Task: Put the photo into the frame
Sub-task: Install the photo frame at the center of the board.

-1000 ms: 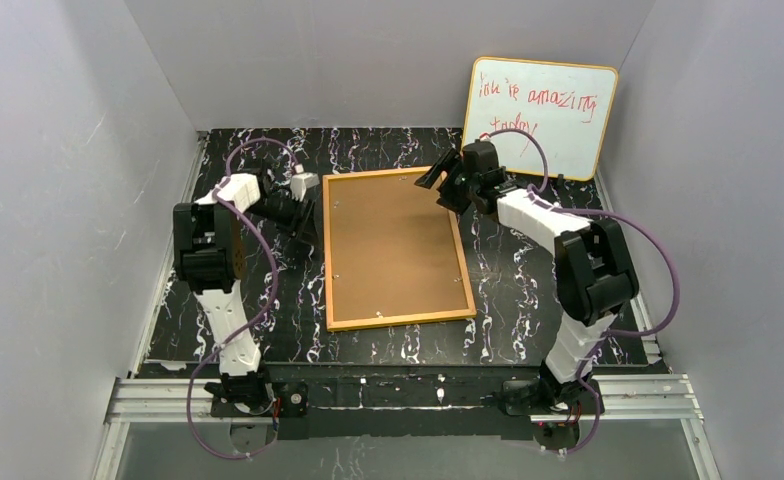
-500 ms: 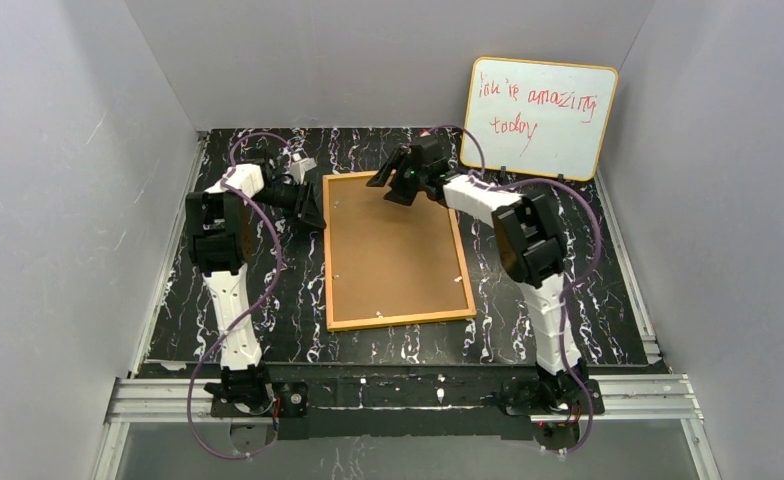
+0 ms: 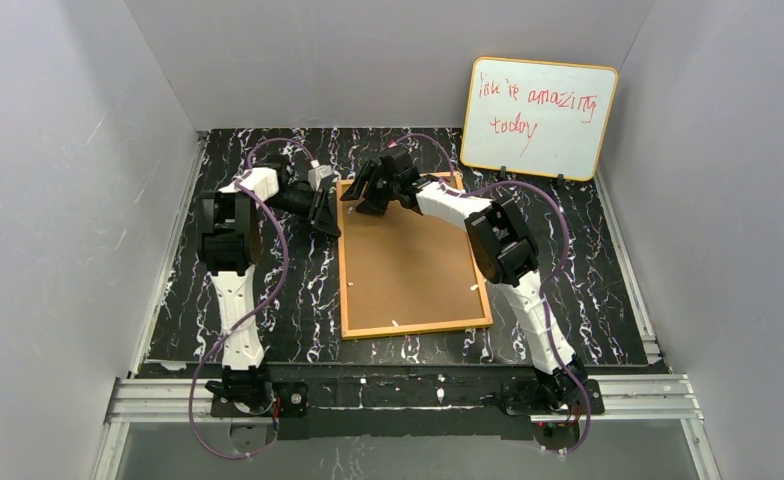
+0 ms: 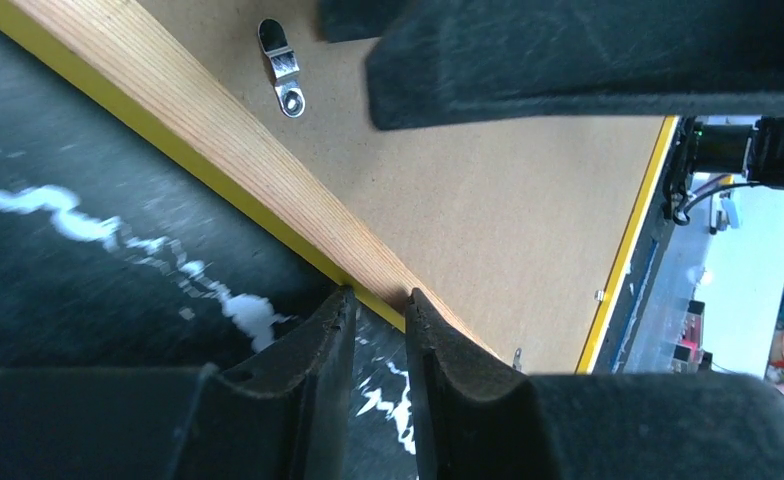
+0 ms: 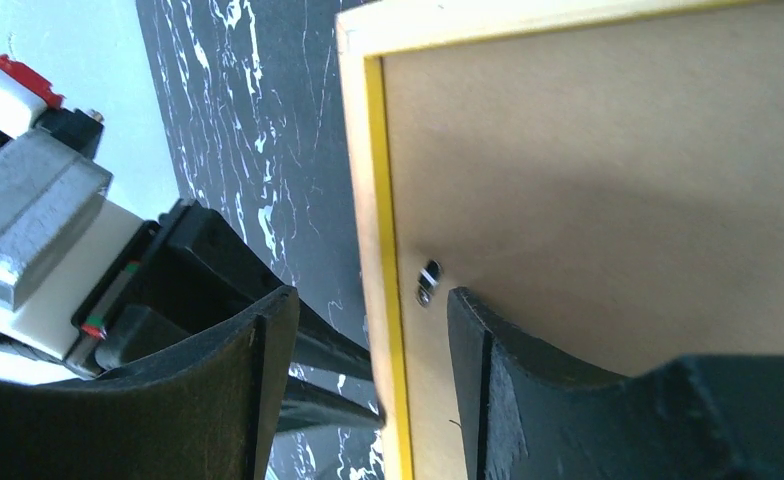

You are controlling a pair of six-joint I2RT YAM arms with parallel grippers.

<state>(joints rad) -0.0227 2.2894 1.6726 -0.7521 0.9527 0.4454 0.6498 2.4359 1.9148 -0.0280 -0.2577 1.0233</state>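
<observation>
Frame (image 3: pixel 418 328) is shifted rightward and slightly turned. Right gripper (image 3: pixel 360 197) is carried from the far right corner to the far left corner, jaws narrowed. Left gripper (image 3: pixel 328 220) is brought against the left rim, jaws narrowed.

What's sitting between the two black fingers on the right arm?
The frame, namely its rim, with a small metal clip beside it. The right wrist view shows the fingers open on either side.
</observation>
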